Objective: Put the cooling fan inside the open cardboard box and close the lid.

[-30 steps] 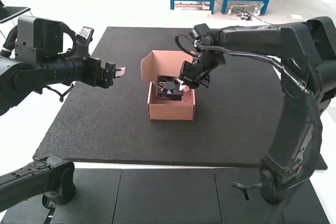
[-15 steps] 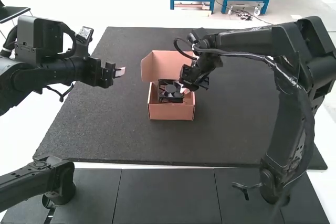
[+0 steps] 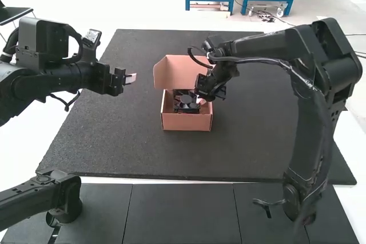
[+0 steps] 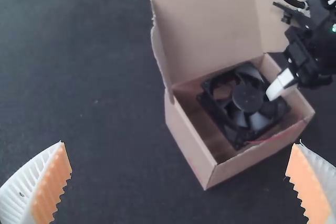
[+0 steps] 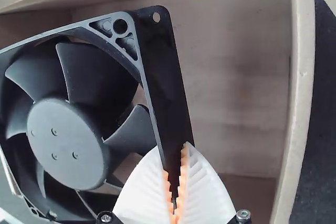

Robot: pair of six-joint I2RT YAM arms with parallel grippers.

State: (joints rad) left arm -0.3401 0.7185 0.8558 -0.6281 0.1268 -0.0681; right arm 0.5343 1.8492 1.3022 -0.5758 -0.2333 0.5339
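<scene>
1. Left gripper (image 3: 130, 77): white ribbed fingers with orange pads (image 4: 50, 182), on the black left arm. It hangs over the left part of the mat, well apart from the box and facing it. The fingers are spread wide with nothing between them.

2. Black rubber mat (image 3: 114, 135): a flat rectangular sheet covering the table top, with the box standing near its middle.

3. Brown cardboard box (image 3: 186, 119): small and square, upright on the mat, top open. Its lid flap (image 3: 174, 70) stands raised at the far side, with a narrow side tab at its left edge. The front wall faces the arms' bases.

4. Black square plastic cooling fan (image 3: 186, 100): inside the box cavity, below the rim on most sides. It sits tilted rather than flat, blade face turned up and toward the left gripper's side. The round hub and curved blades (image 4: 244, 103) are visible, as are the corner mounting holes in the frame (image 5: 152, 77). Whether its lower edge rests on the box floor cannot be told.

5. Right gripper (image 3: 201, 96): white ribbed fingers with orange pads (image 5: 202, 187), on the black right arm, which reaches in from the right over the box's right wall. The fingers are pinched tight on the fan's frame edge, at its right side.
</scene>
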